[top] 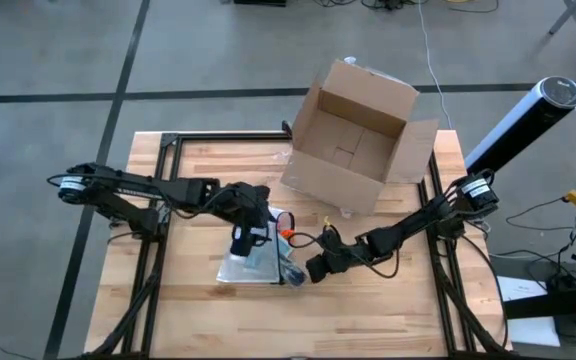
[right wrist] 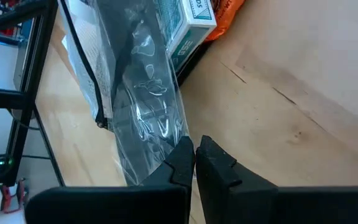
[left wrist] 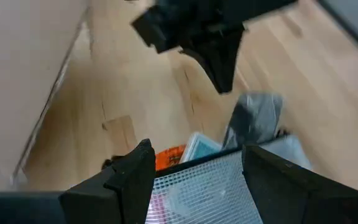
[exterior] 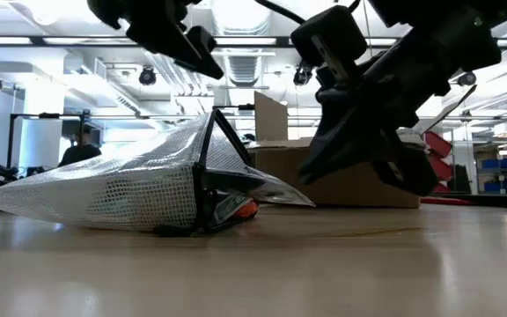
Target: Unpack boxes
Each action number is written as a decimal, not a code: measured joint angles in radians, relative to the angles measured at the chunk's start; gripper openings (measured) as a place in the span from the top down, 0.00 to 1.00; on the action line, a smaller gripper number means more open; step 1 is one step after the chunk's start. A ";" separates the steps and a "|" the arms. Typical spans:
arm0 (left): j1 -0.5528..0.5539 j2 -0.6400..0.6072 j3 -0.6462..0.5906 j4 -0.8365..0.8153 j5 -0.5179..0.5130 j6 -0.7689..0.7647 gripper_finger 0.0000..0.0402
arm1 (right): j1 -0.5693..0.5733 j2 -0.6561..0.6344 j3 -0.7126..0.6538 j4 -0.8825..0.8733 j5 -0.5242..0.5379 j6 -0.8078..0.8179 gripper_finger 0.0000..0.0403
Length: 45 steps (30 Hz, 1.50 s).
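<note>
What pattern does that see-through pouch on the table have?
The pouch is translucent grey-white with a fine grid mesh, clearest in the low view.

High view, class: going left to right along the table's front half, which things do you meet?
Left end effector → translucent grey-white mesh zip pouch → right end effector.

The cardboard box point(top: 353, 140) sits open at the table's point(top: 198, 170) far edge, right of centre. Nearer, at mid-table, lies the mesh pouch point(top: 251, 265), with the left gripper point(top: 247, 236) over its far-left side and the right gripper point(top: 315, 268) just beside its right edge
</note>
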 joint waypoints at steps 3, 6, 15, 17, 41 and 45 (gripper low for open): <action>0.000 0.045 0.061 -0.086 0.047 0.130 0.47 | -0.011 0.000 0.000 -0.001 -0.001 -0.004 1.00; 0.000 0.105 0.121 -0.207 0.075 0.239 0.51 | -0.021 0.000 0.000 -0.002 0.000 -0.004 1.00; 0.002 0.246 0.304 -0.314 0.051 0.433 0.61 | -0.024 -0.006 0.000 -0.022 0.005 -0.003 1.00; 0.002 0.265 0.336 -0.326 0.051 0.478 0.60 | -0.024 -0.017 -0.001 -0.051 0.030 0.003 1.00; 0.002 0.348 0.359 -0.410 0.024 0.773 0.53 | -0.348 -0.070 -0.107 0.135 -0.205 -0.146 1.00; 0.002 0.351 0.359 -0.401 0.014 0.789 0.54 | -0.410 -0.026 -0.107 0.268 -0.328 -0.176 0.93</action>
